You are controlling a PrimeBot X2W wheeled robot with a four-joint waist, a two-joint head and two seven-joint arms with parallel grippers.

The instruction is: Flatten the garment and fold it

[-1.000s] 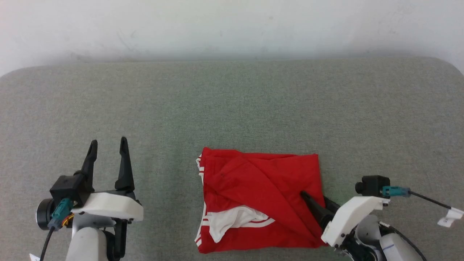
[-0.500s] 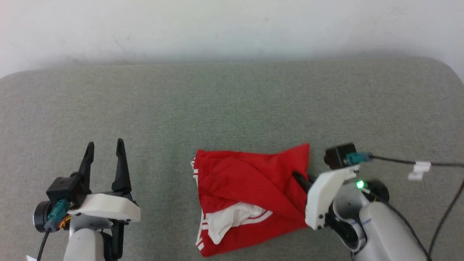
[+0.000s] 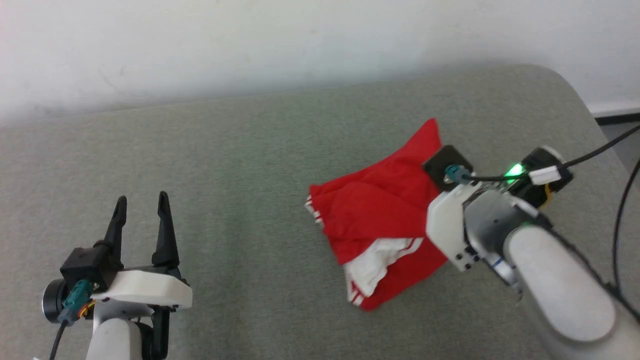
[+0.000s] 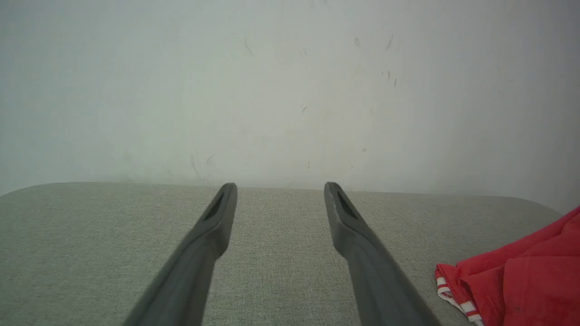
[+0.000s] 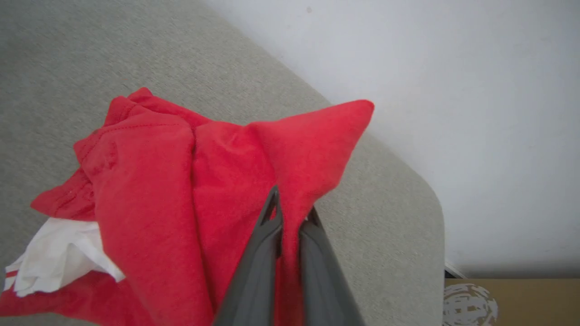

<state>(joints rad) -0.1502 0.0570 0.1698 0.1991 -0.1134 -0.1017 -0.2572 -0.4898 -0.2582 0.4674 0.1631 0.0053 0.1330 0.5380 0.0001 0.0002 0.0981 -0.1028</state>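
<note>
Right of centre on the grey counter (image 3: 240, 150), my right gripper (image 5: 291, 216) had its jaws pinched narrow on a fold of the garment (image 3: 380, 215), whose red corner rose in a peak just past them. From the head camera those jaws were hidden behind the white wrist housing (image 3: 445, 225), and I could not tell how the layers under the top fold lay. The left wrist view cut the garment off at its right edge. My left gripper (image 3: 141, 200) hung at the near left, jaws wide and empty. A second earlier the garment lay flatter, a rough rectangle, with the right jaws apart on it; the head camera had turned since.
</note>
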